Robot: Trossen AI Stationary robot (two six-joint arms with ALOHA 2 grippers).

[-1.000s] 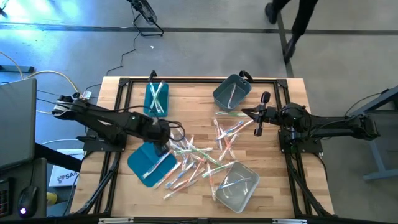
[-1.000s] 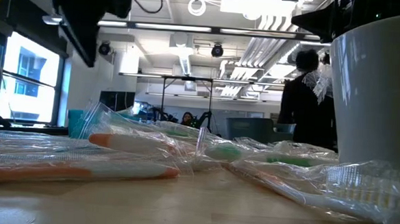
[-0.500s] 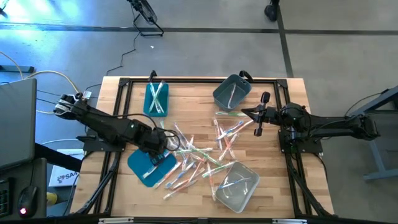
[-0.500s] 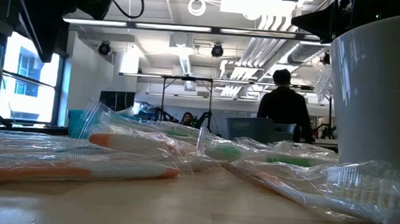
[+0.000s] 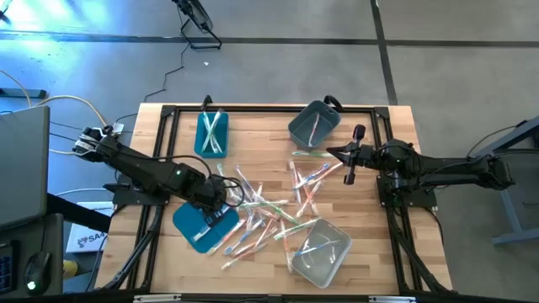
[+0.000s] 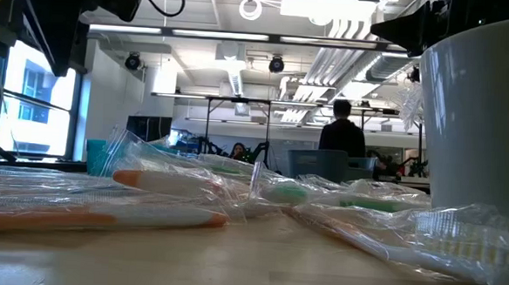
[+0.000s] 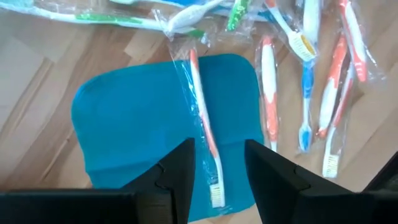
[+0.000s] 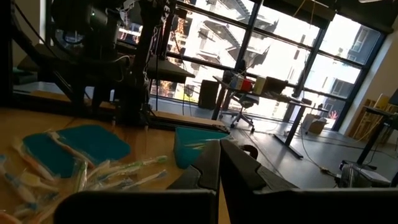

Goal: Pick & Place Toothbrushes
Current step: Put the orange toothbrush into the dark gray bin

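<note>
We start with the orange-handled toothbrush (image 7: 204, 124), still in its clear wrapper, lying lengthwise across the flat teal lid (image 7: 134, 118) with its bristle end nearest the camera. The rest of the toothbrushes (image 5: 269, 210) are strewn over the middle of the tabletop (image 5: 253, 269), a few already in the teal bin (image 5: 211, 133) and the two grey bins (image 5: 313, 123) at the back and front right.

Our left pincer (image 7: 217, 165) hangs right above that brush with its fingers parted, one on either side of the handle and nothing gripped. The step in hand looks like the pick. To do it well, we should drop straight down so the fingers straddle the handle's lower half, not the loose wrapper edge, and stop short of pressing into the lid. Closing on the film alone would likely let the brush slip, and dragging sideways could pull the lid along.

Our right pincer (image 5: 344, 157) waits clenched and empty, just beside the rear grey bin.
</note>
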